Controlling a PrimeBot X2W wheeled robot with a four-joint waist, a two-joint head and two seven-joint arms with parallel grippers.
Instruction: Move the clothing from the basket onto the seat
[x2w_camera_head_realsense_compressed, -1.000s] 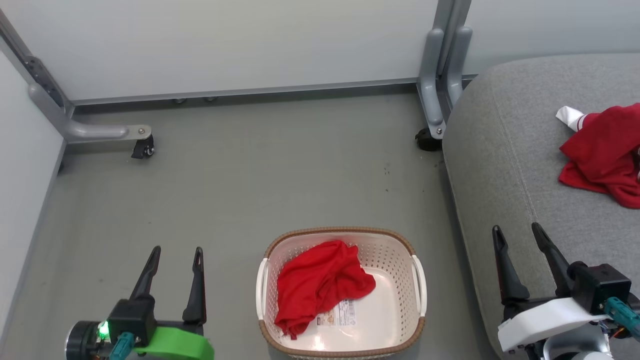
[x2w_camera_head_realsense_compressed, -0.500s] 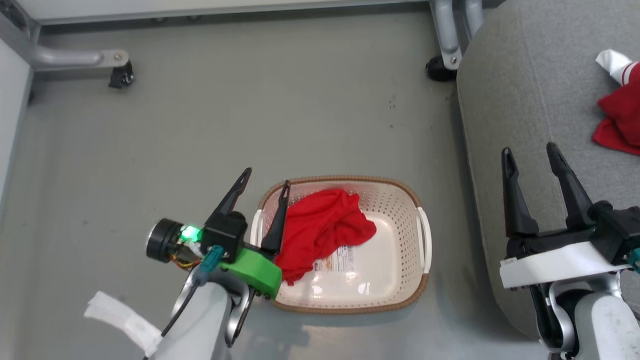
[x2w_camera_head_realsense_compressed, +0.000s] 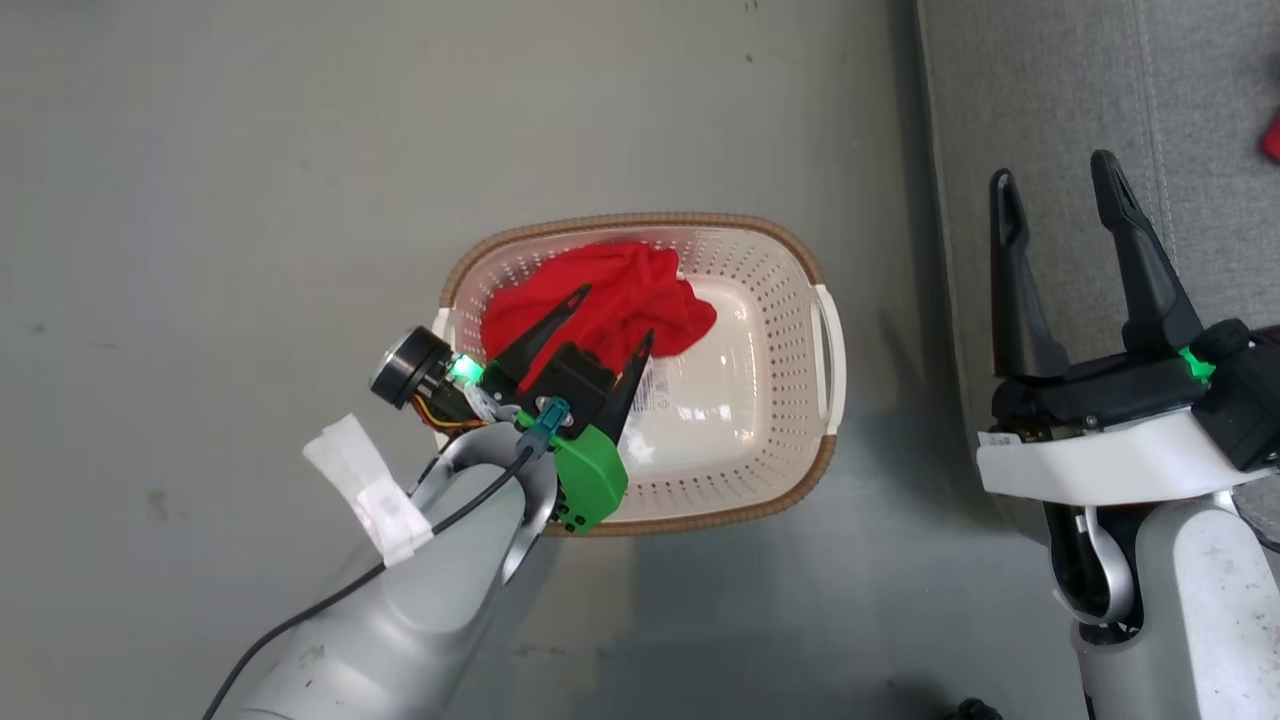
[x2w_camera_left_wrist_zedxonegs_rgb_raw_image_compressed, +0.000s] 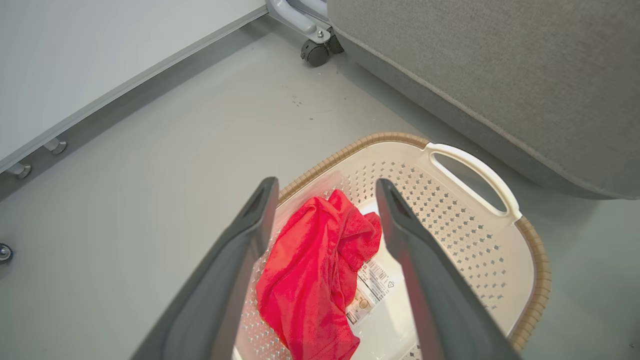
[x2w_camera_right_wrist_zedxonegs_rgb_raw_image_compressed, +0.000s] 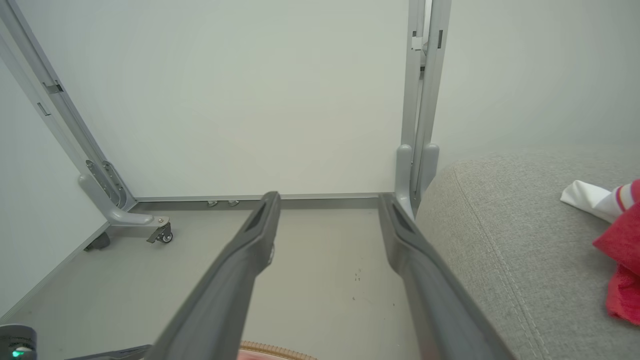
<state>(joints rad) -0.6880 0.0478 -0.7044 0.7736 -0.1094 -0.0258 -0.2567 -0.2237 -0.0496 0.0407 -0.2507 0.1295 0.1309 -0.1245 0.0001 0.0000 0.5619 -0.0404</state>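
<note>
Here, mid-frame in the head view, a crumpled red fabric garment (x2w_camera_head_realsense_compressed: 630, 272) lies in the upper left of the cream-white perforated plastic basket (x2w_camera_head_realsense_compressed: 640, 217) with a brown woven rim. The left gripper (x2w_camera_head_realsense_compressed: 616, 314) hangs over it, jaws wide and empty, perhaps not touching. At right, the right gripper (x2w_camera_head_realsense_compressed: 1053, 170), equally wide and empty, overlaps the grey upholstered seat (x2w_camera_head_realsense_compressed: 1060, 90).
</note>
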